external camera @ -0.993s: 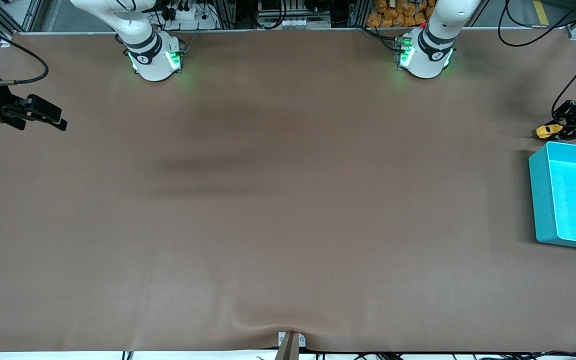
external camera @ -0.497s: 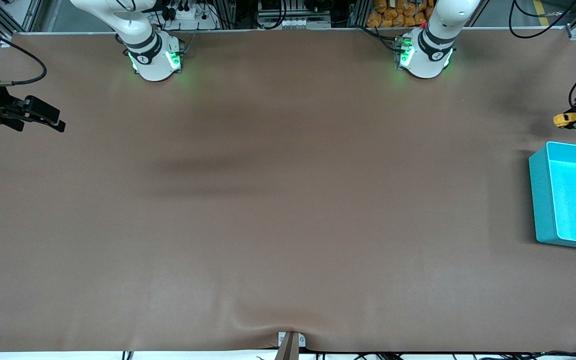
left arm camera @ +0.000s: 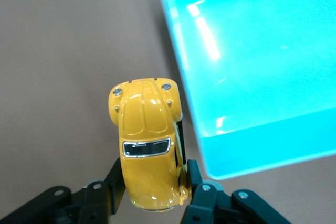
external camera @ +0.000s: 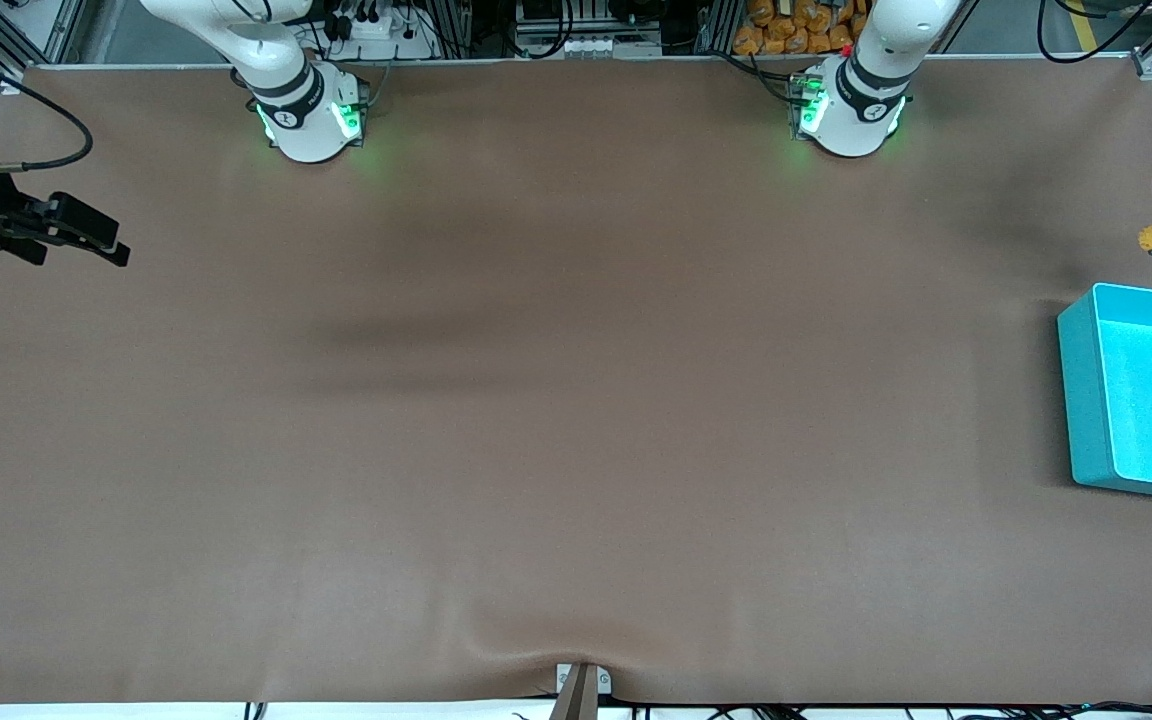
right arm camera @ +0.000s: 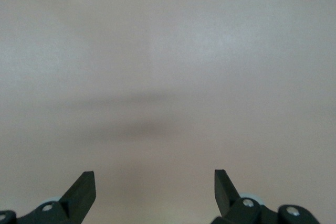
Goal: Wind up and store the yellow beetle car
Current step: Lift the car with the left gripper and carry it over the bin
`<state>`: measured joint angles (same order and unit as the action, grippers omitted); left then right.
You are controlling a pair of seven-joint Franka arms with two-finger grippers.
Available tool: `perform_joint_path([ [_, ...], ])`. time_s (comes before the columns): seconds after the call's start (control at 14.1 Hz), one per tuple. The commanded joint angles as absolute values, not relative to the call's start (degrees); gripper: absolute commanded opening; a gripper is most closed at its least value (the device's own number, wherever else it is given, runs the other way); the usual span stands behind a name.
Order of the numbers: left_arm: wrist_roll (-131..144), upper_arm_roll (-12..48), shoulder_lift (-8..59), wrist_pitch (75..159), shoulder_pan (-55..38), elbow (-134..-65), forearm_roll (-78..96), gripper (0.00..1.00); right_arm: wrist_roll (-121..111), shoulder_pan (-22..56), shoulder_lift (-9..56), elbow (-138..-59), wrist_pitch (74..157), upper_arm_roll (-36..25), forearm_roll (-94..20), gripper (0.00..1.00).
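broad bare table, teal bin at left arm's end

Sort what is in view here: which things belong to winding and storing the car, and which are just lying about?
Job:
- yellow beetle car, held in the shut left hand over bare table
- teal bin, empty

Lying about:
- nothing else; right hand waits open

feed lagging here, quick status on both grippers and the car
Left gripper shut on small yellow beetle toy car, up beside teal plastic bin. Right gripper open, waiting over bare table. Nothing in the way.
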<state>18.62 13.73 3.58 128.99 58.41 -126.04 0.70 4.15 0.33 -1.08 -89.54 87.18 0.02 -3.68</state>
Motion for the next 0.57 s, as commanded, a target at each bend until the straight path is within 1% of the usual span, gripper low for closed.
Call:
perform_joint_path([
  [0.0,16.01,18.35,5.96,127.53,58.71,-120.70,-2.19,0.00,3.69,0.71,-1.85,-89.65,88.59,-0.70,-2.38,1.00],
  [0.21,11.70,21.96,13.42,127.53,58.19,-111.65,-2.81,0.00,2.91,-0.61,-1.93,-89.21,89.12,-0.70,-2.20,1.00],
  [0.35,9.15,22.15,18.08,127.53,55.91,-107.07,-5.51,0.00,2.46,-0.96,-1.93,-89.30,89.73,-0.53,-2.20,1.00],
  [0.5,7.56,22.32,21.78,127.53,54.50,-104.16,-12.36,0.00,2.46,-1.84,-1.93,-89.38,89.82,-0.35,-2.29,1.00],
])
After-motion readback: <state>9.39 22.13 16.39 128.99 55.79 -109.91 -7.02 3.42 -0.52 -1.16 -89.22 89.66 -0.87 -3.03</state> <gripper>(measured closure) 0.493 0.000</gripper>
